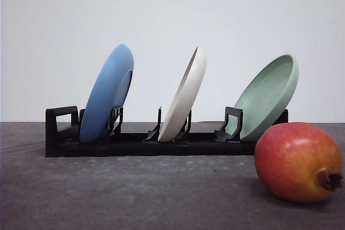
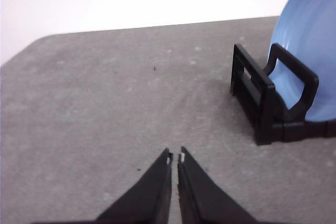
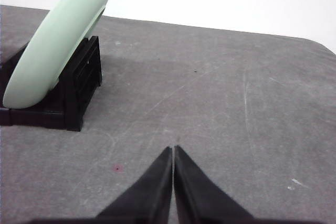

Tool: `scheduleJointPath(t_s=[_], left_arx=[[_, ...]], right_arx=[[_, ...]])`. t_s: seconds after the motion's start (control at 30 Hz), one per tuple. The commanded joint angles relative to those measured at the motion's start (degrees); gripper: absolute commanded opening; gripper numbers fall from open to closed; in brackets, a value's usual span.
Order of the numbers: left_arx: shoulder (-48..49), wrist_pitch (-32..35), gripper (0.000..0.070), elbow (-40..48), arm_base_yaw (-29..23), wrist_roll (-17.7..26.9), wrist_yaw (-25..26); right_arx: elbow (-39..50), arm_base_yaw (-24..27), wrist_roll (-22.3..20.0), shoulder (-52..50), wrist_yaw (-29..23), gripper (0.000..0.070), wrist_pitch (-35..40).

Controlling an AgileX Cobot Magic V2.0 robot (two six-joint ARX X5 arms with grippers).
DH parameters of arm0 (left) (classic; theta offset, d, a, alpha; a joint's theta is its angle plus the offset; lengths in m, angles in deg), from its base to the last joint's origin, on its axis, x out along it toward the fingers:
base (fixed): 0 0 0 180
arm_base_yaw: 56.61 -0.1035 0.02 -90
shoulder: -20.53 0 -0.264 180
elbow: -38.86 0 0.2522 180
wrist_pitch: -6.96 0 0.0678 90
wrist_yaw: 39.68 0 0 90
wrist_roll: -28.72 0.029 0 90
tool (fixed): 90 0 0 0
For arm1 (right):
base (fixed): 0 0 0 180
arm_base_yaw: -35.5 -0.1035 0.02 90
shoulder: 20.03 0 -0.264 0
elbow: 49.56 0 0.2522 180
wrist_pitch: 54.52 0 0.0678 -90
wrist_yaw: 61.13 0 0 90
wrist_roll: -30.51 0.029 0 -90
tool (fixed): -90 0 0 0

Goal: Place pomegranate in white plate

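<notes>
A: Is any brand, label or writing reading on the items?

B: No legible marking is showing on the plates, the rack or the fruit.

A: How is each tool standing?

B: The left tool (image 2: 175,157) is hovering over bare grey surface (image 2: 105,103) with its black tapered fingertips together, only a hairline slit between them, holding nothing. The right tool (image 3: 174,148) is sitting the same way, tips pressed together, gripping nothing and touching nothing.

A: Where is the pomegranate lying?

B: The pomegranate (image 1: 298,161) is resting on the surface at the front right, in front of the right end of the black rack (image 1: 145,143), its dark crown stub pointing right. Its skin is glossy, red with a yellow-orange blush.

A: And the plates?

B: The white plate (image 1: 184,97) is standing tilted in the rack's middle slot, matte and shallow. The blue plate (image 1: 108,92) is leaning in the left slot, the pale green plate (image 1: 268,96) in the right slot. The surface is showing a matte, faintly scratched texture.
</notes>
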Motion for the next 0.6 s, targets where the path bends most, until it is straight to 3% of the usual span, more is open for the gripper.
scheduleJointPath(t_s=[0.0,0.1,0.17,0.27,0.43,0.57], left_arx=[[0.02,0.4,0.0,0.52,-0.04,-7.43,0.11],[0.02,2.83,0.0,0.29,-0.04,-12.6,1.75],[-0.26,2.3,0.0004,-1.03,0.05,-15.41,2.69],[-2.18,0.68,0.0004,-5.06,0.56,-19.1,4.35],[-9.29,-2.91,0.0004,-15.21,1.5,-19.11,6.2],[-17.65,-5.74,0.0004,-24.21,1.84,-18.77,12.18]], right_arx=[[0.26,0.07,3.72,-0.04,0.2,0.0,0.72],[0.15,0.07,12.12,-0.04,0.71,0.0,1.34],[-0.94,0.06,15.19,0.03,2.45,0.0,1.36],[-4.98,0.02,19.94,1.34,0.98,0.0,0.34],[-16.2,0.02,22.0,7.38,1.15,0.0,-2.39],[-27.11,0.02,21.42,14.52,4.69,0.0,-8.41]])
